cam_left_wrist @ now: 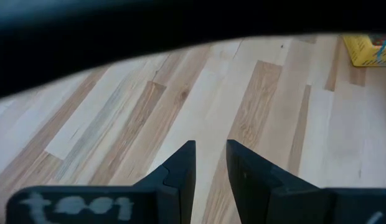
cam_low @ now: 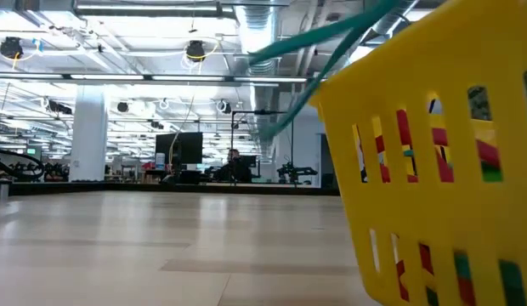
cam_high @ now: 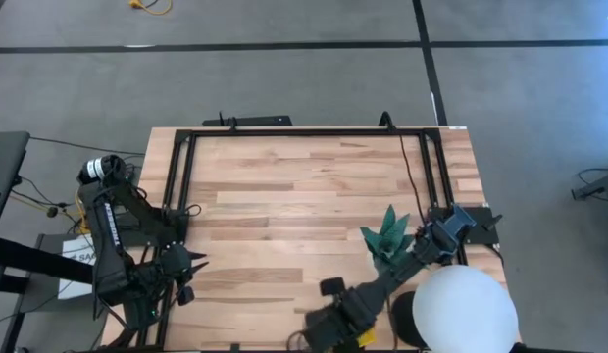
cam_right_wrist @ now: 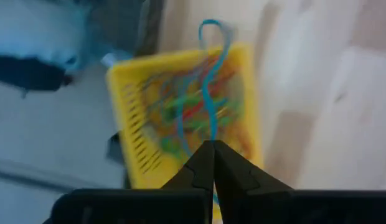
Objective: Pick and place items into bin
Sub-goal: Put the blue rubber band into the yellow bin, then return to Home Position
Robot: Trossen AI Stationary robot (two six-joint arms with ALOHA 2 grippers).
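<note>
My right gripper (cam_right_wrist: 212, 144) hangs over the yellow bin (cam_right_wrist: 134, 124) near the table's near edge, shut on a blue band (cam_right_wrist: 210, 93). In the high view the gripper (cam_high: 329, 319) covers most of the bin (cam_high: 368, 339). The bin holds a heap of red, green, yellow and blue bands (cam_right_wrist: 193, 112), which show through its slotted wall (cam_low: 404, 127). In the low view the blue band's strands (cam_low: 331, 34) cross above the bin (cam_low: 416, 195). My left gripper (cam_left_wrist: 210, 155) waits at the table's left side (cam_high: 186, 279), slightly open over bare wood. My right gripper pinches the blue band between its two fingertips, at one end of the loop (cam_right_wrist: 211, 138), coming from above and pointing down. The rest of the loop trails away over the bin's heap, and its far bend (cam_right_wrist: 208, 25) reaches past the bin's rim.
A big white sphere (cam_high: 466, 309) sits at the near right corner beside the bin. A green leafy plant (cam_high: 387, 235) stands just beyond my right arm. A black frame (cam_high: 304, 132) borders the table's far and side edges. The wooden middle (cam_high: 284, 216) is bare.
</note>
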